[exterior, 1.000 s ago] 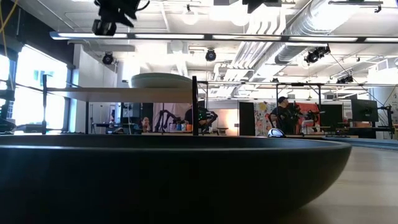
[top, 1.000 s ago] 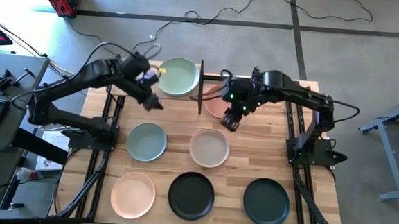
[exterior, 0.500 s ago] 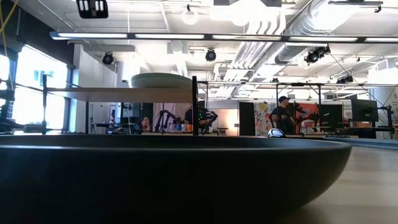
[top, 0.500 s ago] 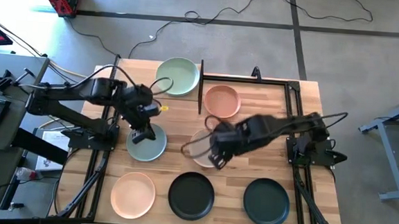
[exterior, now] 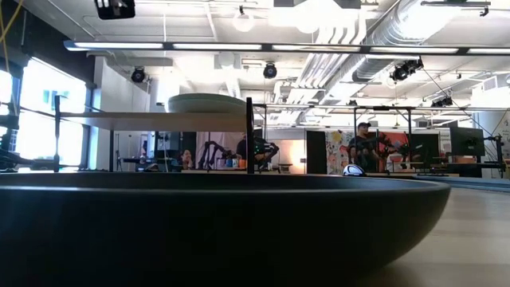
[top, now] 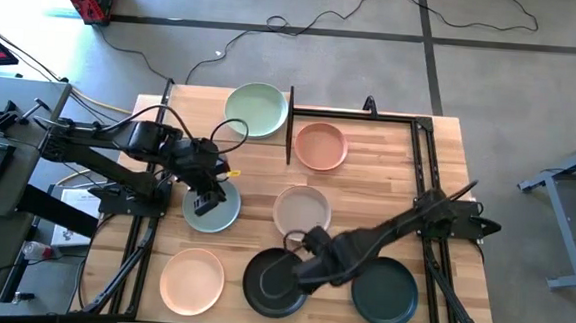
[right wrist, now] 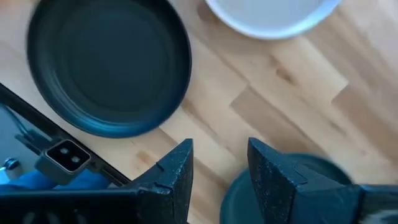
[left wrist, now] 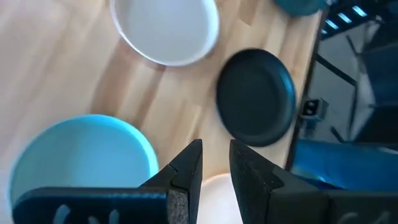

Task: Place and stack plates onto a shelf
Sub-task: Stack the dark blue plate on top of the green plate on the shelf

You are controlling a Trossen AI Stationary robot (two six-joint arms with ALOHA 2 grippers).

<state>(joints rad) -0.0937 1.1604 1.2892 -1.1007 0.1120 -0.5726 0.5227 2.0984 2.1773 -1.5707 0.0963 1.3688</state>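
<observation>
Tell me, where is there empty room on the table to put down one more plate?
The widest bare wood is right of the beige round plate and below the salmon pink plate, above the right black plate. It is crowded along the near row, where the right gripper hangs over the middle black plate.

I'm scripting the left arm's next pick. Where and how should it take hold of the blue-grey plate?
Grip the raised rim of the blue-grey plate, one finger inside and one outside, coming down from above. The plate lies flat and shallow on the table, so only its edge offers purchase. The left gripper hovers open over it, near the edge toward the shelf.
</observation>
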